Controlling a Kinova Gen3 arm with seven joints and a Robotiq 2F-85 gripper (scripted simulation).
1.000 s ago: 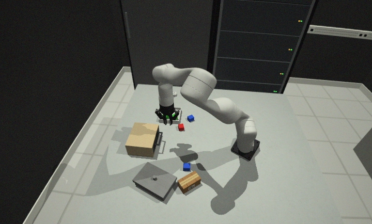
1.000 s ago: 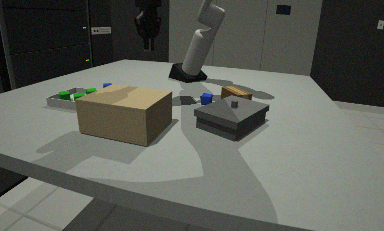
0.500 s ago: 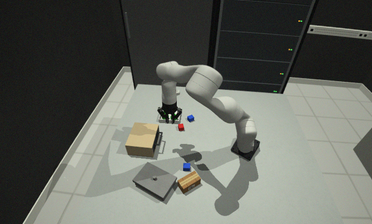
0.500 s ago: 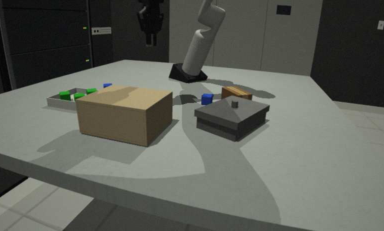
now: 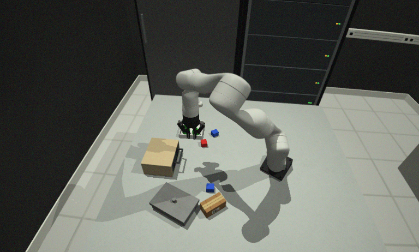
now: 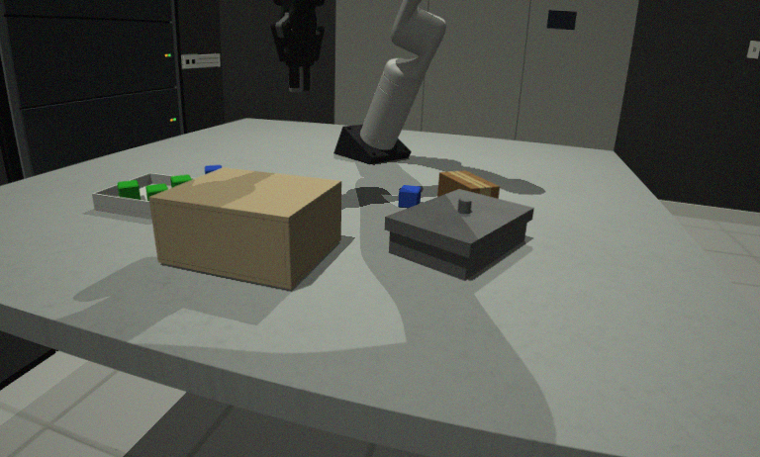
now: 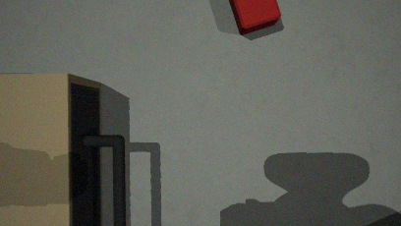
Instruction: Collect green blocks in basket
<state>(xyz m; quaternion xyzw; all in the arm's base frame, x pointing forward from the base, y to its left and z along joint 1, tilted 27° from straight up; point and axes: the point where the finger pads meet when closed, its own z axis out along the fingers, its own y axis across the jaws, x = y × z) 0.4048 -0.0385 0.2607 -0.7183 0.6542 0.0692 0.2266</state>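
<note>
My gripper points down, high above the table near the basket; its fingers stand slightly apart with nothing between them. Three green blocks show in the white basket; the gripper and cabinet partly hide its inside. The light wooden cabinet has its dark handle on the right; its drawer looks shut. The grey lid lies level on the metal box.
A red block lies between basket and cabinet handle. One blue block lies right of the basket. Another blue block lies by the brown cardboard box, which stands close beside the metal box.
</note>
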